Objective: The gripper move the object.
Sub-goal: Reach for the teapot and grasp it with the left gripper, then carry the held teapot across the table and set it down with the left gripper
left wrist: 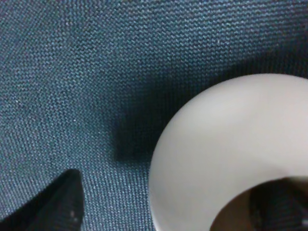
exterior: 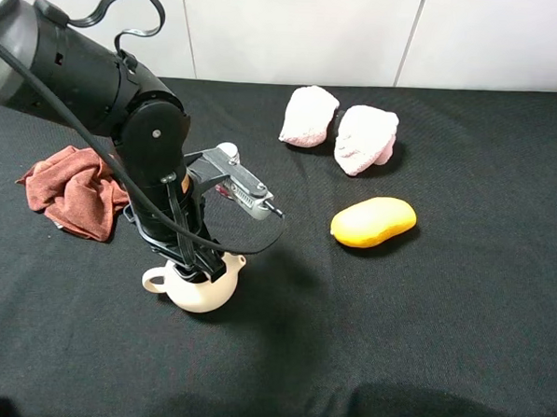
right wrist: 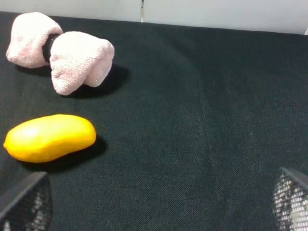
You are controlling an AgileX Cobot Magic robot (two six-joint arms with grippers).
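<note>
Exterior high view: left tool [exterior: 194,265], jaws spread, sits at the rim of the small round cream-white ceramic teapot [exterior: 206,294] on the black worktop [exterior: 412,328]; right tool [right wrist: 156,204] also spread.

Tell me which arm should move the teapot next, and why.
Left. The left gripper sits right at the teapot, apparently straddling its wall. The right gripper is open on the far side, facing the yellow object, with no teapot in its view.
</note>
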